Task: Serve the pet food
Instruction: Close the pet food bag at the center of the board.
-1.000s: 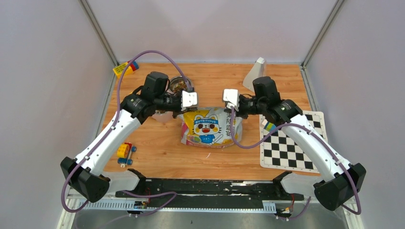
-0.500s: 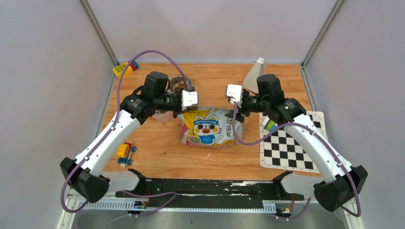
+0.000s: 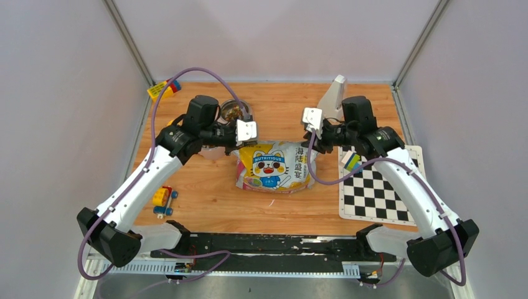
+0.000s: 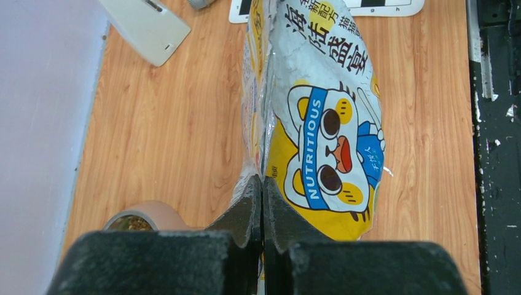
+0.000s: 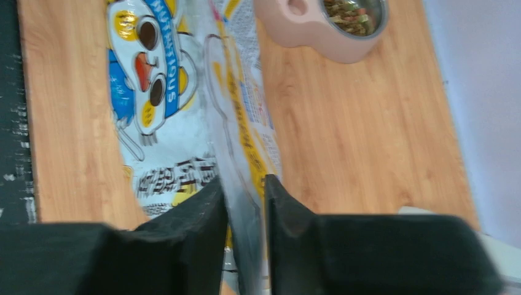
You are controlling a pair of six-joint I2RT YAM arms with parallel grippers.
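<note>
The yellow-and-white pet food bag (image 3: pixel 274 167) with a cartoon cat lies mid-table, held up along its top edge. My left gripper (image 3: pixel 239 148) is shut on the bag's left top corner; in the left wrist view its fingers (image 4: pixel 263 181) press together on the bag (image 4: pixel 319 123). My right gripper (image 3: pixel 311 148) is around the top edge near the right corner, not yet shut; in the right wrist view (image 5: pixel 244 181) a fold of the bag (image 5: pixel 178 92) fills the narrow gap between the fingers. Brown kibble (image 3: pixel 233 112) lies in the steel cup of the pink bowl (image 5: pixel 319 31).
A checkerboard sheet (image 3: pixel 380 187) lies at the right. A white wedge (image 3: pixel 333 96) stands at the back right. A toy car (image 3: pixel 163 199) sits front left and a yellow block (image 3: pixel 163 89) back left. A black rail (image 3: pixel 274 243) runs along the near edge.
My right gripper has moved right and back, sliding along the bag's top edge and uncovering the print on its right side. My left gripper has hardly moved.
</note>
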